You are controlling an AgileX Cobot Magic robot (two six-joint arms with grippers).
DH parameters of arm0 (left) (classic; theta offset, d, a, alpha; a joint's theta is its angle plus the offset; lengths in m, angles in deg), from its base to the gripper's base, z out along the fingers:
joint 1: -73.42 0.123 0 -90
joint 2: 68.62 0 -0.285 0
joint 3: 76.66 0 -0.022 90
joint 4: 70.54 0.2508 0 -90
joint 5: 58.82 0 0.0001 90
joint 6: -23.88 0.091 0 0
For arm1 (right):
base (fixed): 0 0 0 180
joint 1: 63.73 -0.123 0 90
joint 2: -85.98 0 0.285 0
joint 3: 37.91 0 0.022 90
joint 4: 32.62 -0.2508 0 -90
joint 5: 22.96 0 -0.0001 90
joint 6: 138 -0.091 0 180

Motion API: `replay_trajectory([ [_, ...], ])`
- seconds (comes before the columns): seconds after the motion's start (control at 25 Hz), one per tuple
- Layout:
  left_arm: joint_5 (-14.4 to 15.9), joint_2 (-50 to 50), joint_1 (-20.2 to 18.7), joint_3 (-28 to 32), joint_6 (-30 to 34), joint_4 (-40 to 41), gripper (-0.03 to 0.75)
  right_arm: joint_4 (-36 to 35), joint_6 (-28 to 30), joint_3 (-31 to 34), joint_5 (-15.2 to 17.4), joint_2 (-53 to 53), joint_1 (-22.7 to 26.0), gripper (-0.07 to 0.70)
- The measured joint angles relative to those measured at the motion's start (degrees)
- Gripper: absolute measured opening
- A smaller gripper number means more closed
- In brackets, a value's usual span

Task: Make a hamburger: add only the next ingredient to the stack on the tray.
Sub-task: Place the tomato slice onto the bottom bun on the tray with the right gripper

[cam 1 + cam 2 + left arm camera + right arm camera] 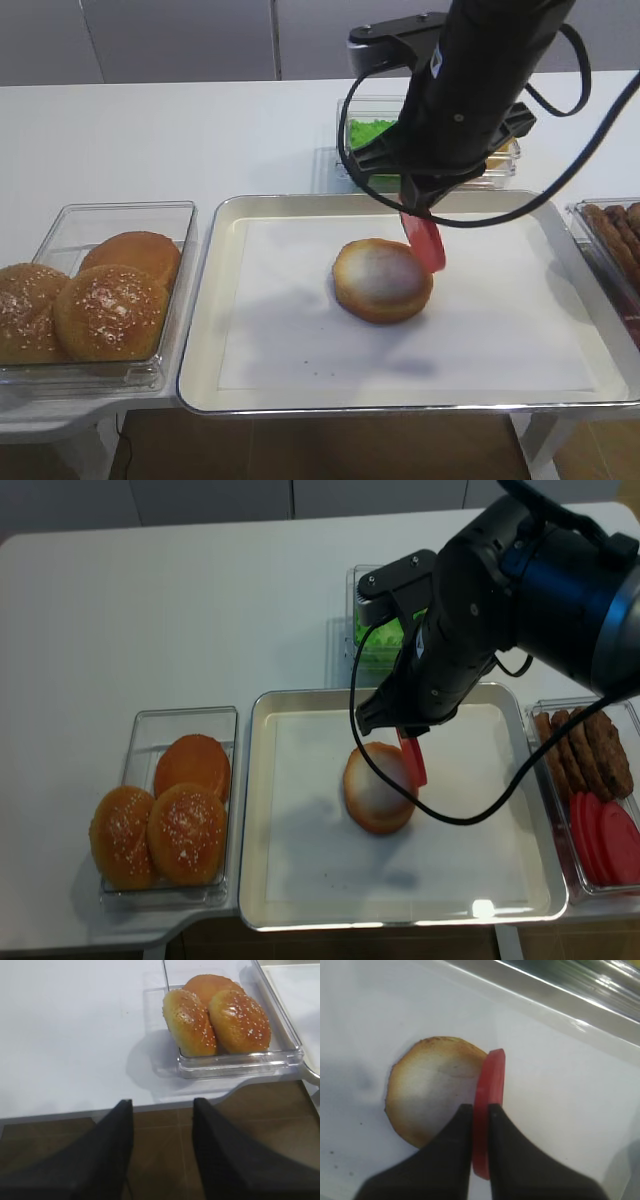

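The right gripper (480, 1110) has its jaws pinching the thin red-pink disc (489, 1105) on edge, just above the pale-faced round bun half's (432, 1095) right side on the cream rectangular tray (300, 205). It should tip flat, centred, before release.

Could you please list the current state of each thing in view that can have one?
right tool: shut on the red disc, above the tray
red disc: held on edge, hanging beside the bun half, not yet laid down
bun half: lying cut face up on the paper, bare
tray: holds only the bun half
left tool: open, empty, off the table's edge
sesame buns: in their clear box, untouched
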Motion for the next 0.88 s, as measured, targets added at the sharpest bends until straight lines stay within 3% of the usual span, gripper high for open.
replay_trajectory([
  [0.88,0.00,0.00,0.00,0.00,0.00,0.00,0.299,-0.88,1.04,-0.21,0.10,2.03,-0.23,0.055],
])
